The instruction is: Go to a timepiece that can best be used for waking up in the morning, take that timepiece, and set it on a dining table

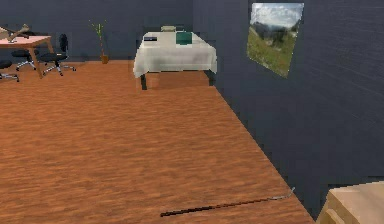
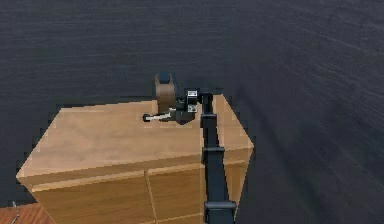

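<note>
Gripper [image 2: 152, 119] is seen at far end of arm [image 2: 210, 150], reached out over top of wooden cabinet [image 2: 100, 140], fingers pointing toward arm side view's left. Whether anything is held can't be told, since a small brown obj. [image 2: 165, 92] stands on the cabinet top right behind it. Over, beside or touching can't be settled either. The obj. is upright, rounded on top, near cabinet's back edge by the dark wall [image 2: 300, 50]. Its shape fits an alarm clock, so it's prob. the timepiece wanted. It is judged light & rigid, w/ a hard smooth casing, so slip is possible, and a glass face may be fragile. Hold is best taken across the body's sides, low down, not on the face. In forward view a white-covered table [image 1: 175, 62] is seen well apart, across wood floor [image 1: 120, 140].
</note>
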Motion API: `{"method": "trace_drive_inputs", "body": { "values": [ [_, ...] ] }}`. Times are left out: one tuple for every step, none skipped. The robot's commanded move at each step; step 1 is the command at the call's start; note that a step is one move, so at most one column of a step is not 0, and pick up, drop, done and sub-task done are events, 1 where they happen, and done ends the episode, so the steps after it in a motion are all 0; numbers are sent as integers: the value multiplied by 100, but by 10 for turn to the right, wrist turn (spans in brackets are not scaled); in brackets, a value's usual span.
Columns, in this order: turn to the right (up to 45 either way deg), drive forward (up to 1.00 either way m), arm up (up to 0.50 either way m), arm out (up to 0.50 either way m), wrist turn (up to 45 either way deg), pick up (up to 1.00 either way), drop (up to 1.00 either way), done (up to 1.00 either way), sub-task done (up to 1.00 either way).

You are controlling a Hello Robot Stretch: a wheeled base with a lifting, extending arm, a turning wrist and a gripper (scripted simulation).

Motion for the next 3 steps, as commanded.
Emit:
{"method": "trace_drive_inputs", "body": {
  "values": [
    [0, 0, 10, 0, 0, 0, 0, 0, 0],
    [0, 0, 10, 0, 0, 0, 0, 0, 0],
    [0, 0, 0, 0, -450, 0, 0, 0, 0]
  ]
}}
